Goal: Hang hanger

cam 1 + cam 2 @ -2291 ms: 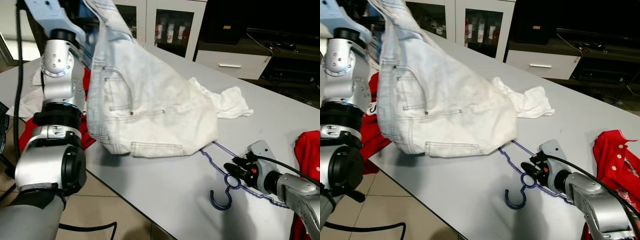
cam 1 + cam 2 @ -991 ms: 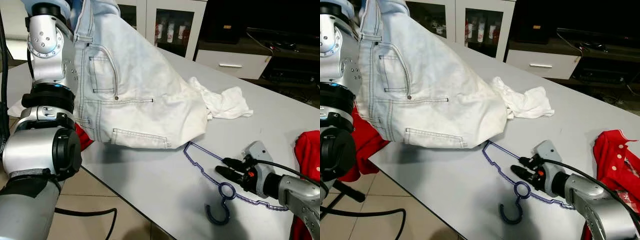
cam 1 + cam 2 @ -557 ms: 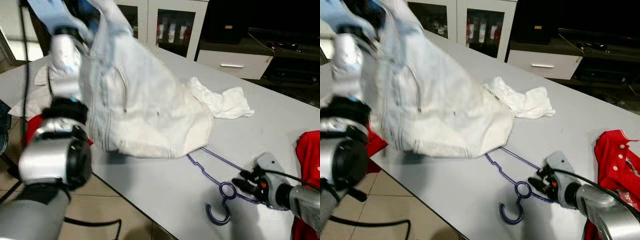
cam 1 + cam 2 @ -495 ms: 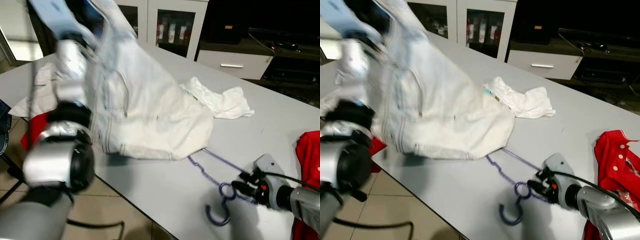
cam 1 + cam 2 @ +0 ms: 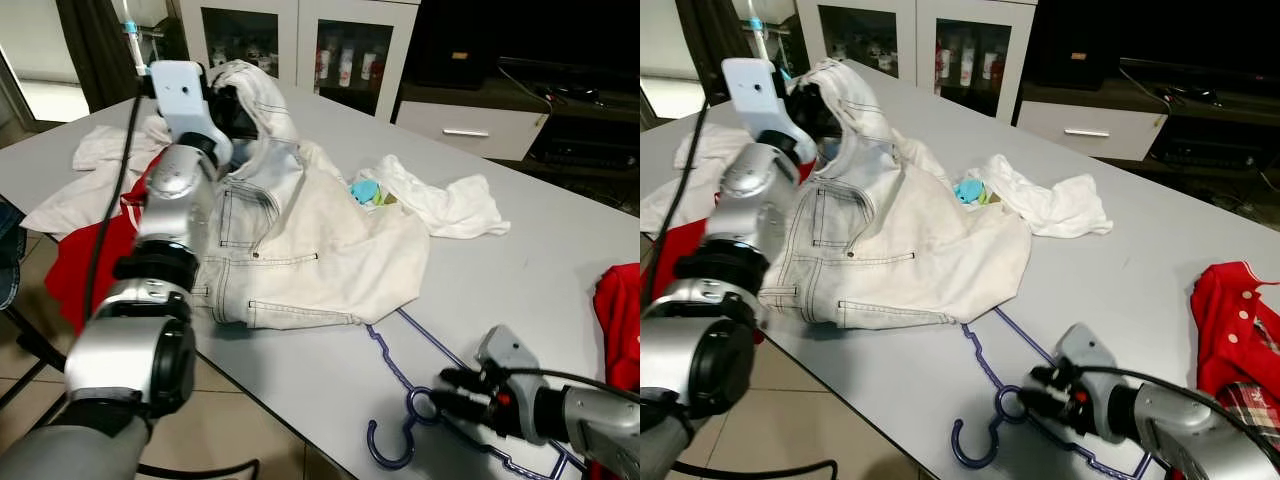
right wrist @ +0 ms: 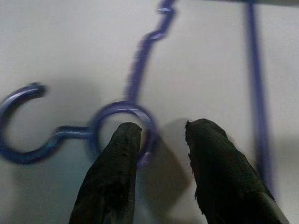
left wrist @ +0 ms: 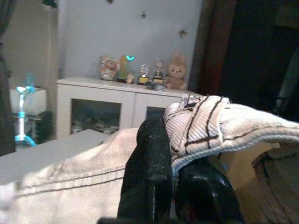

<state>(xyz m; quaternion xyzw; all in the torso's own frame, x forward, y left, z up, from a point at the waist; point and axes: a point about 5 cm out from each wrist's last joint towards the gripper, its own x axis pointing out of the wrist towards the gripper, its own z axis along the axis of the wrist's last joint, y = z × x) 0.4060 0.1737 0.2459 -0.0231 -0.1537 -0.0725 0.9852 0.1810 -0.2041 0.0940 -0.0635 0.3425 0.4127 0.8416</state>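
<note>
A blue wire hanger [image 5: 420, 400] lies flat near the table's front edge, its hook [image 5: 390, 447] pointing off the edge. My right gripper [image 5: 447, 392] rests low on the table, open, one fingertip [image 6: 122, 140] on the hanger's ring [image 6: 105, 116] and the other beside it; the ring's rim runs between them. Pale denim jeans [image 5: 300, 250] lie spread on the grey table [image 5: 540, 270], their hem over the hanger's far corner. My left gripper [image 5: 235, 105] is raised at the back left, its fingers [image 7: 145, 172] shut on the jeans' waistband [image 7: 201, 126].
A white cloth [image 5: 440, 205] and a small teal item [image 5: 365, 190] lie behind the jeans. Red garments sit at the table's right edge [image 5: 620, 320] and left side [image 5: 90, 260], with a white cloth [image 5: 90, 170] at far left. Glass-door cabinets [image 5: 340, 50] stand behind.
My left arm has lowered the jeans from hanging in the air to lying spread on the table. The hanger and my right gripper have shifted left, closer to the front edge.
</note>
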